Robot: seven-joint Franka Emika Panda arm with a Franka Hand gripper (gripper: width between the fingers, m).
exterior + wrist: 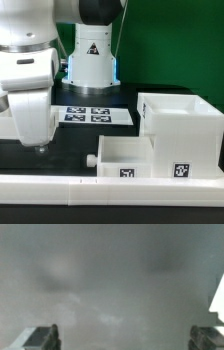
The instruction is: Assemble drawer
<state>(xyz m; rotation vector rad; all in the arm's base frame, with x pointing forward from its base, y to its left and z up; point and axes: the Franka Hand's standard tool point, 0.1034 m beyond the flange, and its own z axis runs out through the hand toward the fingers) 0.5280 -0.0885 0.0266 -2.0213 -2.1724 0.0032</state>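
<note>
With the gripper (38, 146) wide open and empty at the exterior view's left, the tray (118, 158) is best gripped across a thin wall: probably light, rigid, slick plastic.

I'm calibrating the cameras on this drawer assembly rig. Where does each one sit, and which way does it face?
Exterior view: off the arm, low beside the table, facing the robot's base across the rail, tray, casing and marker board; the arm and tool show on the exterior view's left.
Wrist view: on the wrist, looking along the tool at a blurred grey surface; both fingers show, wide apart.
Shared: the tool and the table top; the white sliver in the wrist view cannot be identified.
</note>
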